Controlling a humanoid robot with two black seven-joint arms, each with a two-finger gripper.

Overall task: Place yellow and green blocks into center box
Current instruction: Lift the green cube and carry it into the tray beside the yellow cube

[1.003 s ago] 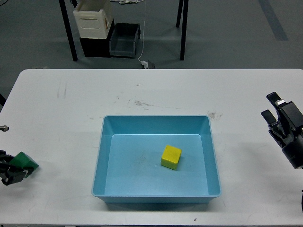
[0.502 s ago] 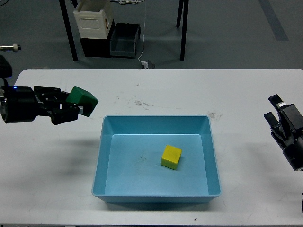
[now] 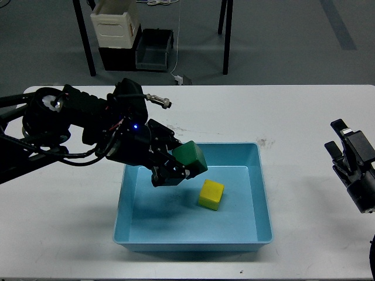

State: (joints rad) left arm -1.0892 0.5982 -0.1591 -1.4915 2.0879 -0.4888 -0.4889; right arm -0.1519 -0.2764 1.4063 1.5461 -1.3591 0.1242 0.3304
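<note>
Head view is showing a white desk (image 3: 76, 175) with scuff marks, and beyond its far edge, on the grey floor, a cream plastic crate (image 3: 114, 24) is sitting on a black one beside a dark grey open bin (image 3: 154, 50), between two black stand legs. A thin white cable (image 3: 177, 41) is hanging down to a small plug on the floor there.

On the desk, a light blue rectangular plastic box (image 3: 193, 196) is sitting in the middle. The left tool (image 3: 179, 167) is reaching in over the box's left half from the left, its black arm crossing above the left wall and hiding part of that wall and the box floor beneath. Its fingers are clamped on a dark green cube-shaped block (image 3: 189, 157), which is sitting at the tool's tip, tilted, above the box floor and clear of it. A small yellow cube-shaped block (image 3: 211, 194) is lying on the box floor just to the right of and below the left tool, close to the green block but not touching it.

The right tool (image 3: 341, 145) is hanging over the desk's right edge, well apart from the box, with its two black fingers standing apart and nothing between them.
</note>
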